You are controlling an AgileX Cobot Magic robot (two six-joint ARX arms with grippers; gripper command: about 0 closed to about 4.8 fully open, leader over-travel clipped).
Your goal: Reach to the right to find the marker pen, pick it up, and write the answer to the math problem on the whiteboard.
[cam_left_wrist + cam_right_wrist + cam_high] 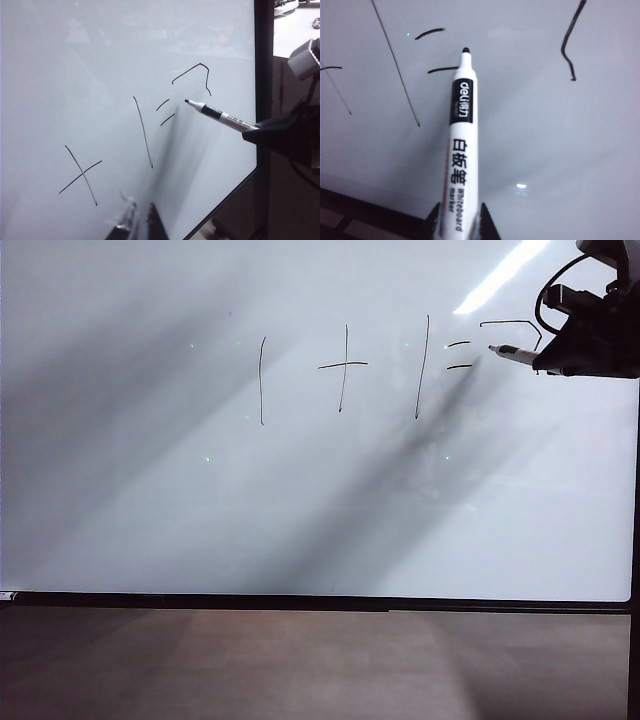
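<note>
Right gripper point(458, 220) clamped on the marker pen point(460, 140), at the right edge of the whiteboard point(200, 520) in the exterior view, just past the equals dashes of the math problem point(345, 368). The tip looks lifted just off the board beside the dashes. The answer point(192, 77) is only part drawn: a top bar and a short down-stroke with a hook.

Left gripper point(137, 222) sits near the board; only blurred fingertips show, so its state cannot be told.

Risks: re-landing off the stroke's end leaves a gap, drifting toward the dashes smears them, and pressing too hard could skid the tip or slip the pen in the jaws.

Tip contact is uncertain. The right arm is cropped.
</note>
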